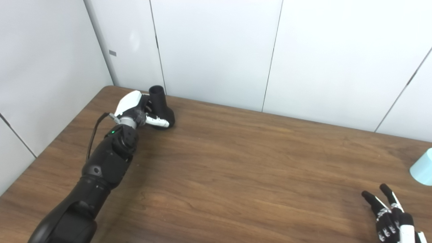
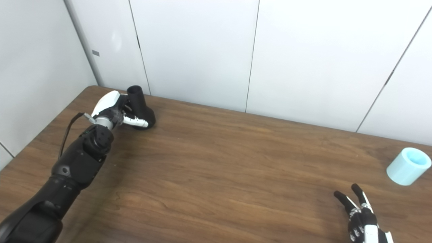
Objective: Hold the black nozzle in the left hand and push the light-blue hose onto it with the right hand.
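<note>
The black nozzle [image 1: 161, 106] stands upright at the far left of the table, its round mouth facing up. My left hand [image 1: 136, 109] is against its left side, fingers curling round the wide base; whether the grasp is closed I cannot tell. A short light-blue hose piece [image 2: 408, 166] lies on its side at the table's right, open end toward the upper right. My right hand [image 2: 361, 216] hovers low at the bottom right, fingers spread and holding nothing, a short way in front of and left of the hose.
The brown wooden table [image 1: 236, 162] runs up to white wall panels [image 1: 216, 50] at the back and left. The nozzle stands close to the back left corner.
</note>
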